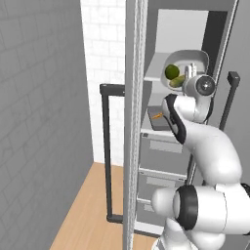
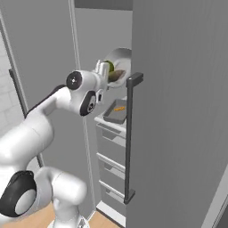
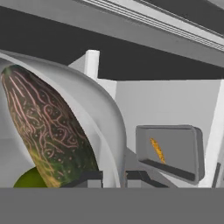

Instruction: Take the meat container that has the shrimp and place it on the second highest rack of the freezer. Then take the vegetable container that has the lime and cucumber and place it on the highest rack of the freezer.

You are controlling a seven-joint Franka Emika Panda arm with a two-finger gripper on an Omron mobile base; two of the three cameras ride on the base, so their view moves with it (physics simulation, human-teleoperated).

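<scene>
- The gripper point(image 3: 114, 178) is closed on the rim of the vegetable container point(image 3: 94, 103), one dark fingertip on each side of the pale wall, as the hand view shows.
- In the left base view the gripper point(image 1: 191, 74) holds the vegetable container point(image 1: 195, 57) tilted, its open side facing the camera, at the level of the upper rack point(image 1: 154, 73) of the freezer point(image 1: 188, 161).
- Inside the bowl lie the lime point(image 1: 171, 72) and the cucumber point(image 1: 177, 81), touching each other; the cucumber point(image 3: 43, 131) leans against the bowl's inner wall, with the lime point(image 3: 29, 180) below it in the hand view.
- The meat container point(image 1: 158, 120) rests flat on the rack below, well apart from the bowl, with the shrimp point(image 1: 156, 116) lying in it.
- From the right base view the same tray point(image 2: 116, 111) with the shrimp point(image 2: 119, 108) sits above the grey drawers point(image 2: 109, 144).
- The freezer door point(image 2: 178, 111) stands open, its black bar handle point(image 2: 130, 138) upright.
</scene>
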